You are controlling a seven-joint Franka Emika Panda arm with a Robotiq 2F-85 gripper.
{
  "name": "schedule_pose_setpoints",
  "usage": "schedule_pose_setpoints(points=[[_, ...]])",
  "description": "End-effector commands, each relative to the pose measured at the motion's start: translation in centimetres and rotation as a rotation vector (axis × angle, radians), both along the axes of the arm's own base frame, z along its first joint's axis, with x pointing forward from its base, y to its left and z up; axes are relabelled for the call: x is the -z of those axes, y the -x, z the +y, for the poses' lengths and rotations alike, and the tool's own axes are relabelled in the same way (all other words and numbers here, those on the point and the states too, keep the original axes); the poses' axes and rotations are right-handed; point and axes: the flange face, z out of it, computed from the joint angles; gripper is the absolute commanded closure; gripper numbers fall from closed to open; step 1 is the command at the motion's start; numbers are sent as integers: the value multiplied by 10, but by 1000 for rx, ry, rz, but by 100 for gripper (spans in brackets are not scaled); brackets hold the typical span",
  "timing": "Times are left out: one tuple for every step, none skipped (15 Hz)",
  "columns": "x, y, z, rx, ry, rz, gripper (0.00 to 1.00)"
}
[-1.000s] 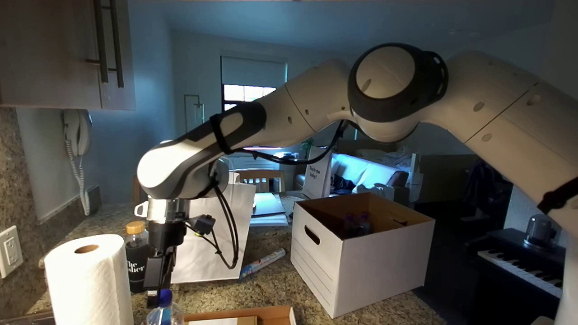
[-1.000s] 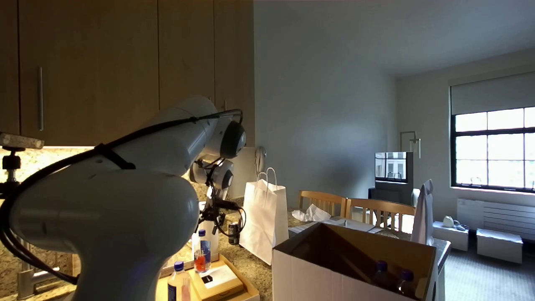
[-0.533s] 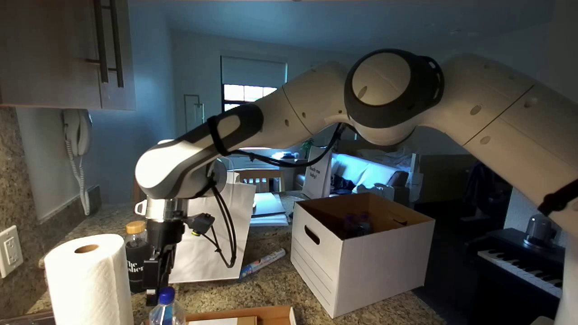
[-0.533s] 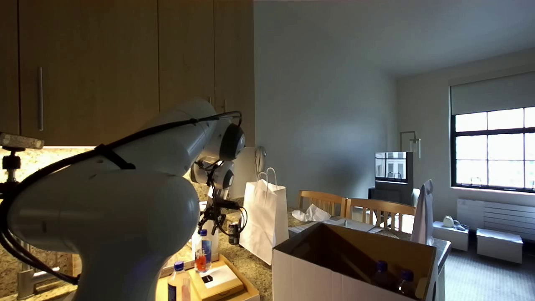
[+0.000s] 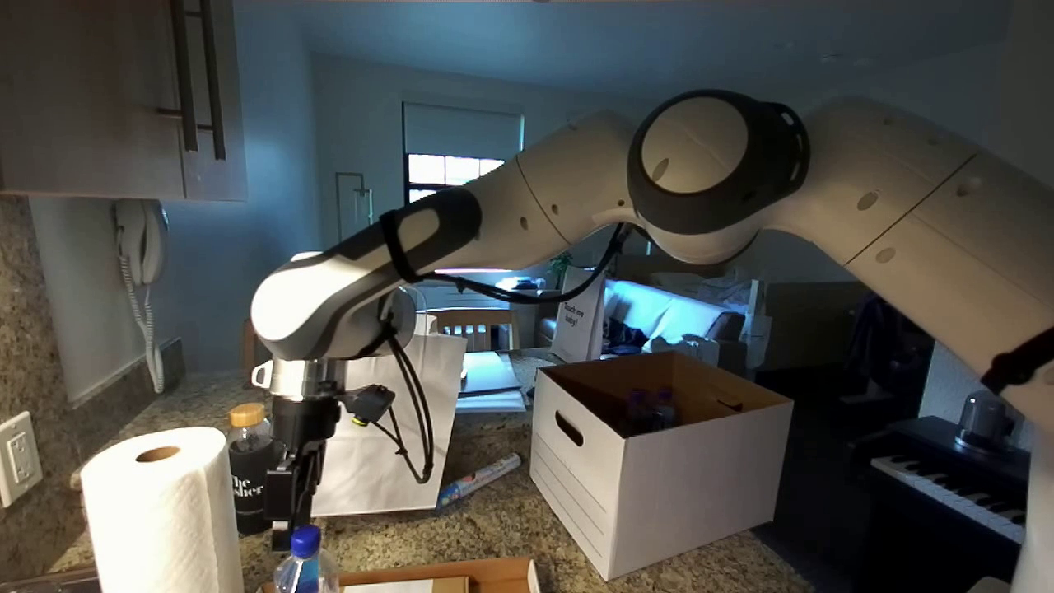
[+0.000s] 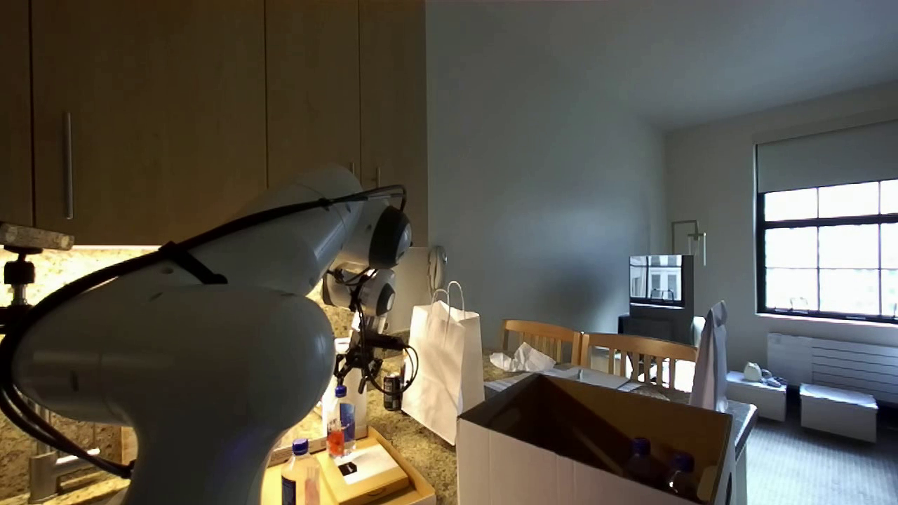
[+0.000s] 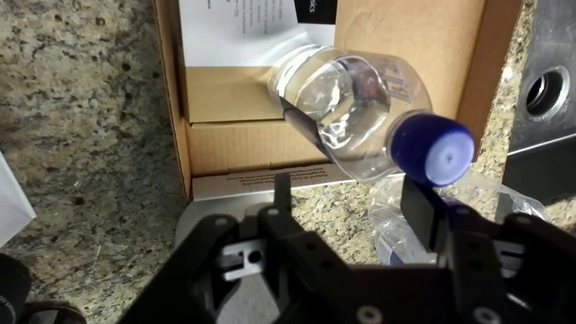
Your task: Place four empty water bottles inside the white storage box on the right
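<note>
Below my wrist, as the wrist view shows, my gripper (image 7: 348,191) holds nothing: its two fingers stand well apart, with speckled counter (image 7: 333,213) showing between them. Just beside one fingertip is the blue cap (image 7: 432,150) of a clear bottle (image 7: 351,108); whether they touch I cannot tell. That bottle is seen against a shallow cardboard tray (image 7: 489,54). Behind the same finger, partly hidden, shows a second clear bottle (image 7: 400,238).

In an exterior view, two bottles are outside the white box (image 6: 519,463). One bottle (image 6: 342,424) stands upright just under my gripper; another bottle (image 6: 300,477), by the tray, is cut off by the picture's bottom edge. Two more show inside the box, caps up, a bottle (image 6: 640,464) near a bottle (image 6: 680,482). A white paper bag (image 6: 442,372) stands beyond the tray.

Seen in an exterior view, my arm (image 5: 700,165) arches over the counter, the gripper pointing down just beside a blue-capped bottle (image 5: 309,576). A paper towel roll (image 5: 165,527) and a dark bottle with a tan lid (image 5: 249,486) stand near it. The white box sits well apart from my gripper; a printed tube (image 5: 480,480) lies between it and the bag.
</note>
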Motion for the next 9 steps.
schedule_pose_setpoints(points=[[-13,8,-4,4,1,1,4],[-15,9,-4,-3,-3,-2,0],[-15,11,-4,-6,-2,-5,0],[-15,11,-5,-10,5,-11,0],[-14,12,-6,-13,9,-20,0],[-14,13,-7,-17,14,-17,0],[-14,15,-8,-18,16,-16,0],[-14,17,-10,-19,16,-10,0],[-13,19,-10,-21,17,-8,0]])
